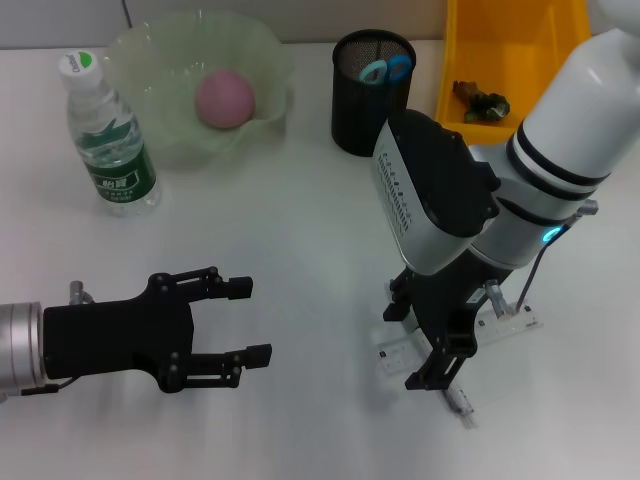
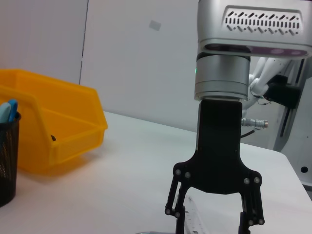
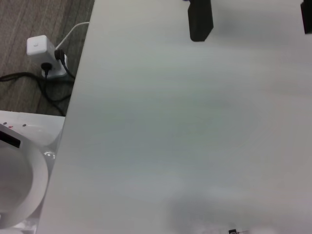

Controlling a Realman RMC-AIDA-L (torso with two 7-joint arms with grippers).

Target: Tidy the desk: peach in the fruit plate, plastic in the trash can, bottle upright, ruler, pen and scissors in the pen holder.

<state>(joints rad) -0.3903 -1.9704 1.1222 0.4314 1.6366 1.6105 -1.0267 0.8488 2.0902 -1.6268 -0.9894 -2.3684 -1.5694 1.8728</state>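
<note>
1. Nearest me, left gripper (image 1: 252, 320) hovers over bare desk (image 1: 300, 220) at the near left, fingers spread wide, holding nothing. Idle as far as I can tell.
2. Right gripper (image 1: 440, 375) is down at the desk on the near right, pointing straight down over the ruler (image 1: 500, 325). From the left wrist view its jaws stand apart, one finger each side of the ruler strip (image 2: 195, 219); not clamped yet by my read.
3. Ruler is clear plastic, lying flat on the desk, partly hidden under the right arm. One end pokes out toward the right, the rest runs under the gripper. I judge it light, stiff, thin and slick: hard to get fingers under. Best hold is across the narrow width, near the middle, so it doesn't swing.
4. A small thin item (image 1: 462, 402) lies just beside the right fingertips, nearer me; may be the pen, too small to tell.
5. Farther back: bottle (image 1: 108, 135) already upright at far left, well apart from both grippers.
6. Peach (image 1: 225, 98) sits in the fruit plate (image 1: 135, 50).
7. Pen holder (image 1: 350, 110) at far centre, blue scissor handles (image 1: 388, 69) showing inside. Ruler goes here.
8. Yellow trash can (image 1: 460, 60) at far right, dark scrap (image 1: 482, 98) inside.
</note>
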